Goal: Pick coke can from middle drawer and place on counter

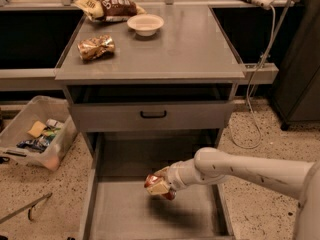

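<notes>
The middle drawer [120, 214] is pulled open at the bottom of the view, its grey floor bare. My gripper [159, 185] reaches in from the right on a white arm and is shut on the coke can [152, 181], a small red can held a little above the drawer floor, casting a shadow below it. The fingers [159, 188] cover most of the can. The counter [175, 49] is the flat grey cabinet top above, well higher than the can.
On the counter lie a gold-brown foil snack bag [96, 47], a dark brown chip bag [109, 6] and a white bowl [145, 24]. A shut drawer front with black handle [153, 115] sits above the open drawer. A plastic bin [35, 134] stands on the floor left.
</notes>
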Controlling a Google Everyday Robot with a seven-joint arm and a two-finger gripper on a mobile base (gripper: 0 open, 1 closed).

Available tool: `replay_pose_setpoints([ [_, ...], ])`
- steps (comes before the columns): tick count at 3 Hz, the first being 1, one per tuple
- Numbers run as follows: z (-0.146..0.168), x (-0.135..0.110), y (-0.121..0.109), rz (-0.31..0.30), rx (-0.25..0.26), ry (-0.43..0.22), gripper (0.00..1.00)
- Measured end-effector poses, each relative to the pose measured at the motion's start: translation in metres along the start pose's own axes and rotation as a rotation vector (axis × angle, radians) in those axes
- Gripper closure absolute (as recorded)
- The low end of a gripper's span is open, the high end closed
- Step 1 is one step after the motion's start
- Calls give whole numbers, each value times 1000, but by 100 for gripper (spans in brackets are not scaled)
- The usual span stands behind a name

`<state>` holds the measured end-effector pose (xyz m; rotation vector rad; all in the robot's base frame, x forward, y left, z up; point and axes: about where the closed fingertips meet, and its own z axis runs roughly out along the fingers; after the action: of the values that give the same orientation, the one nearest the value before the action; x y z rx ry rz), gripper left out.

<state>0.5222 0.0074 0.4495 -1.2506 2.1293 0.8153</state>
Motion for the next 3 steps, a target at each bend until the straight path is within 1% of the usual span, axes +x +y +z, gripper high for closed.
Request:
replay_pose_setpoints([
  [1,-65,-82,14,-105,-32,-67,100],
  [2,-116,-148,34,-172,-86,-95,100],
  [3,-116,-149,34,-172,-85,-96,100],
])
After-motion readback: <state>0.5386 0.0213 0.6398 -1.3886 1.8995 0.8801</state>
